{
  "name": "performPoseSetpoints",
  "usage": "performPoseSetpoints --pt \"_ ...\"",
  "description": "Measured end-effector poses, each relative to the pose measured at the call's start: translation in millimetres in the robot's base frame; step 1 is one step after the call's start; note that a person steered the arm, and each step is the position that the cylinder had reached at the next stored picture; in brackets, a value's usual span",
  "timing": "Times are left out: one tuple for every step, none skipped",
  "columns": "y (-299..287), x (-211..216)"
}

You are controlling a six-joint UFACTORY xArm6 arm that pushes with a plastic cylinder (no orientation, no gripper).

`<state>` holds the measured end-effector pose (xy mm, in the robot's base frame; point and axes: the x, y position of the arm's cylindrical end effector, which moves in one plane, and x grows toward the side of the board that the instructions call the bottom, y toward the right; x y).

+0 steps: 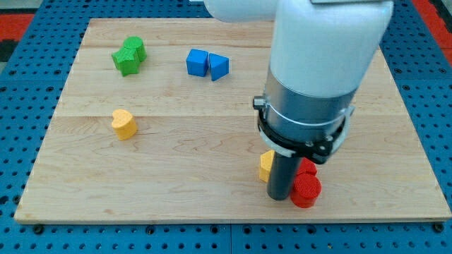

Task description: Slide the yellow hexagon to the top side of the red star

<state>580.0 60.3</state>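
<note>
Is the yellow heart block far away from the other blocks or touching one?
Apart. The yellow heart block sits alone at the view's left, bare wooden board all around it; the green blocks lie well above it.

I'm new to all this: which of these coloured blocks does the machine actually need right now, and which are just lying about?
Needed for the job:
- yellow hexagon, partly hidden behind the rod
- red star, mostly hidden
- my tip, in front of the hexagon

Lying about:
- red cylinder
- yellow heart
- green blocks
- blue blocks
</note>
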Motion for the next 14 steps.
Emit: performPoseSetpoints --pt "-7 -17" --pt "-8 -46" --pt "-41 -45" --pt "-47 -64" --pt "-31 -77" --pt "36 -79" --pt "23 -81" --pt "-59 -82" --pt "2 -135" --pt "100 -171" --pt "127 -128" --pt "136 -123" --pt "109 -97" --pt "75 -97"
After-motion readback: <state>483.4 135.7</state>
